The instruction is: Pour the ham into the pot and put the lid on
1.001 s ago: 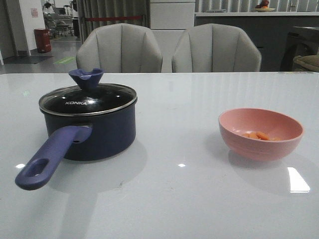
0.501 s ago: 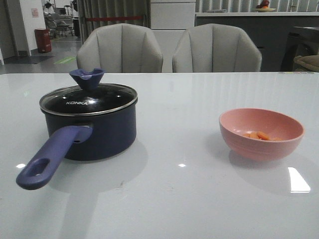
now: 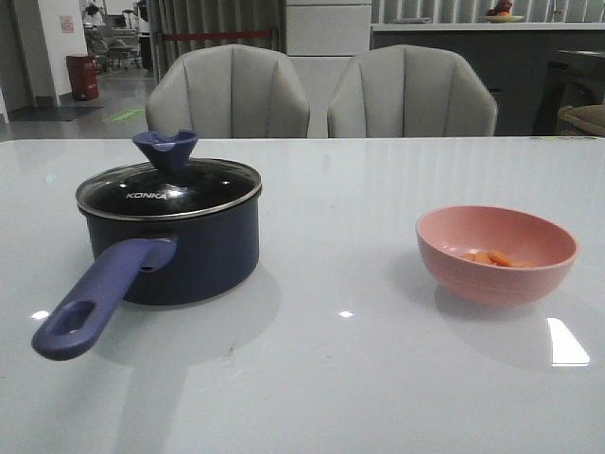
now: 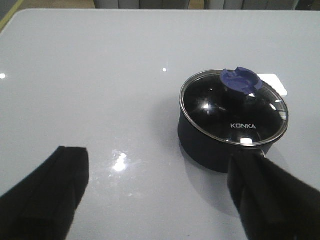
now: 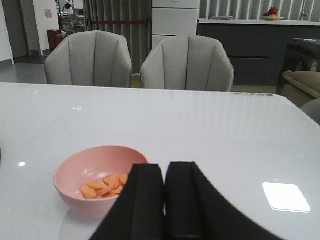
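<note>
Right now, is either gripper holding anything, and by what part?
Nothing is held. The left gripper is open above the table, short of the pot. The right gripper is shut, empty.

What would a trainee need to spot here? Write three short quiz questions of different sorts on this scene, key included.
1. True or false: the lid sits on the pot.
2. Multiple choice: the ham lies in A) the pot, B) the pink bowl, C) on the bare table.
3. Fill in: the left end effector is ____, and the right end effector is ____.

Key: 1 true; 2 B; 3 open, shut (its fingers meet, holding nothing).
</note>
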Robot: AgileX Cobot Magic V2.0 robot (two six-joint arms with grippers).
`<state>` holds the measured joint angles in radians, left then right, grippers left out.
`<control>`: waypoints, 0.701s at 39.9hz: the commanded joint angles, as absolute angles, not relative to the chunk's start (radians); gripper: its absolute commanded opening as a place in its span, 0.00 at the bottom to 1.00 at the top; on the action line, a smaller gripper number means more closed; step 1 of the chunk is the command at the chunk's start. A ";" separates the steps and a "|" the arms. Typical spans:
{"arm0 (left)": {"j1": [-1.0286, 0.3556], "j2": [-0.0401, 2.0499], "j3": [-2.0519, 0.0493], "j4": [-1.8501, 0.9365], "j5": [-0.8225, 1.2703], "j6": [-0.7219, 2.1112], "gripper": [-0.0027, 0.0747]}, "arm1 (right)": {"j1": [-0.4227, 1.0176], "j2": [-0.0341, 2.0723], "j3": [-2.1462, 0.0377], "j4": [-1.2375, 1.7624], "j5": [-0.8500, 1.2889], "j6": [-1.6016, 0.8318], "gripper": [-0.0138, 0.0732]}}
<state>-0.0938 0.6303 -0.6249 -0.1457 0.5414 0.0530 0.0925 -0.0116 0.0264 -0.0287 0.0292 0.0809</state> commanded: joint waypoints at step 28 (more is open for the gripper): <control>-0.308 1.513 -1.434 -0.019 0.855 -0.212 0.82 | 0.088 -0.031 0.022 -0.044 -0.049 0.076 0.34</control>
